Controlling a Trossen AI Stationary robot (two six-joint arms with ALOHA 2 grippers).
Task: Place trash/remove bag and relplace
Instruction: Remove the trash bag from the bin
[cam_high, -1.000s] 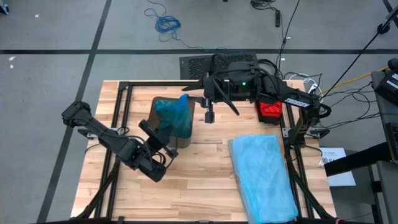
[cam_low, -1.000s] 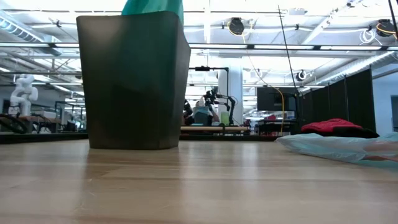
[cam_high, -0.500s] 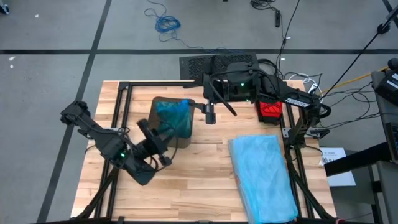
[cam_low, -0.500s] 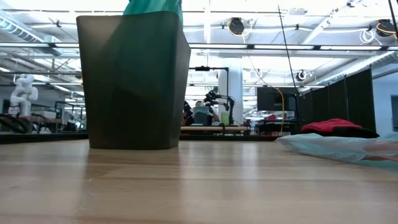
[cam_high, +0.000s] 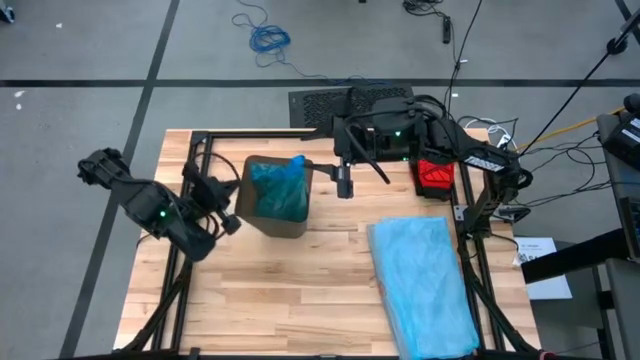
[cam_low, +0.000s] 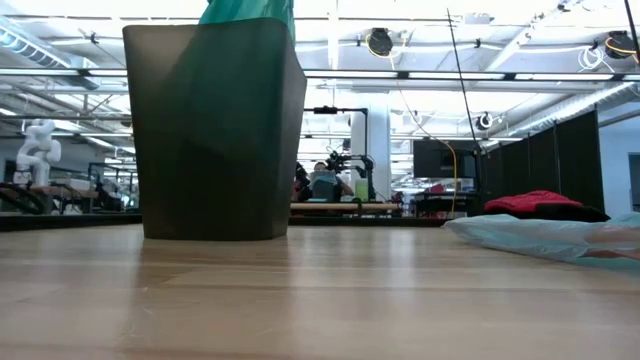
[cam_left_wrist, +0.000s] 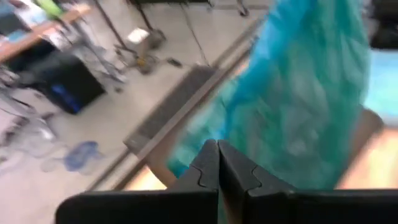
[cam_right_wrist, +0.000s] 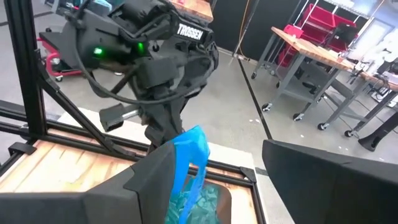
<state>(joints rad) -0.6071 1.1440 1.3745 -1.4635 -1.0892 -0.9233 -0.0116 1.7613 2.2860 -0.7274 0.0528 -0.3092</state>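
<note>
A dark bin (cam_high: 272, 218) stands on the table left of centre, resting on its base (cam_low: 212, 232). The teal bag (cam_high: 277, 190) sits inside it. The bag's bunched top (cam_low: 248, 10) rises above the rim, with a blue tip (cam_right_wrist: 194, 144). My left gripper (cam_high: 228, 196) is shut just left of the bin, its joined fingertips (cam_left_wrist: 218, 163) pointing at the bag (cam_left_wrist: 298, 93). My right gripper (cam_high: 344, 187) hangs open beside the bin's far right corner; in its wrist view the blue tip shows beyond its open fingers (cam_right_wrist: 217, 163). The trash is out of view.
A pale sky-blue plastic bag (cam_high: 420, 282) lies flat on the table's right half (cam_low: 560, 236). A red glove (cam_high: 435, 176) lies at the far right. A black frame (cam_high: 196, 150) borders the table. Bare wood (cam_high: 300, 290) lies near the front.
My left gripper has swung from the bin's near side round to its left side, moving toward the table's left and far edges. The bin and the bag have stayed in place.
</note>
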